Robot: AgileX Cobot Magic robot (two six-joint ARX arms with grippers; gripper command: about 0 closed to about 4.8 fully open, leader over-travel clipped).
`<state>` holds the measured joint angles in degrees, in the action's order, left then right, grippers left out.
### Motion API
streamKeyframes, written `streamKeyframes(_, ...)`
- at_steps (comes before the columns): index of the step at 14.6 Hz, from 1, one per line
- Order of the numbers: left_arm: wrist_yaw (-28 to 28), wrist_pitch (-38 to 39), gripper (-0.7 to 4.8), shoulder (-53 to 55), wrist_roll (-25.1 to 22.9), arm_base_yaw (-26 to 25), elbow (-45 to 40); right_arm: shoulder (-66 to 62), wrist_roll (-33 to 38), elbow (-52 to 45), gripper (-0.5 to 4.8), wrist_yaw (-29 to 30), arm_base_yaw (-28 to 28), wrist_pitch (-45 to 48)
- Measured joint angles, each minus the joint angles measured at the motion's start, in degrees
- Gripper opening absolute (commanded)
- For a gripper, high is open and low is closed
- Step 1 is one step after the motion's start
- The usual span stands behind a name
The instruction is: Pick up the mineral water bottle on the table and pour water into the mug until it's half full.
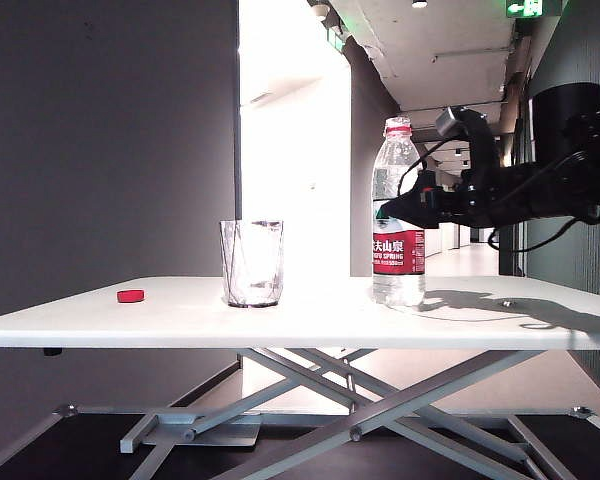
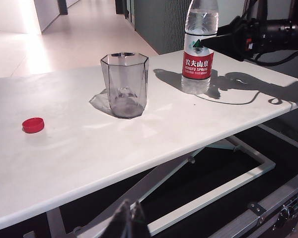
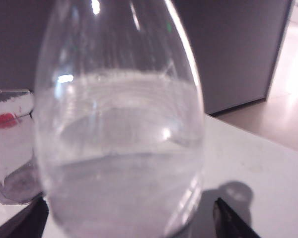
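The mineral water bottle (image 1: pixel 398 215) stands upright on the white table (image 1: pixel 80 320), right of the middle, with its label facing out (image 2: pixel 198 62). Clear water fills it to the shoulder (image 3: pixel 119 148). The mug (image 1: pixel 252 262), an empty clear glass, stands to its left (image 2: pixel 124 84). My right gripper (image 1: pixel 385 212) reaches in level from the right at label height. It is open, with one dark finger on each side of the bottle (image 3: pixel 129 213) and a gap showing beside it. My left gripper (image 2: pixel 131 210) is shut on nothing, raised in front of the table's near edge.
A small red cap (image 1: pixel 131 295) lies on the table far left of the mug (image 2: pixel 33 125). The grey scissor-leg frame (image 1: pixel 310 385) sits under the tabletop. A dark case edge (image 2: pixel 278 208) lies on the floor. The corridor behind is bright.
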<state>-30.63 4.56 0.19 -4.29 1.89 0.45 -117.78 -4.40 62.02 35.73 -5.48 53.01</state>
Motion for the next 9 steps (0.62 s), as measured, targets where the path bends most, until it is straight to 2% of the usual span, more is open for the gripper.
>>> streamKeyframes(9, 0.0, 0.0, -0.05, 0.0, 0.0, 0.0, 0.0, -4.1, 0.0, 3.0, 4.79, 0.3, -1.0, -1.1)
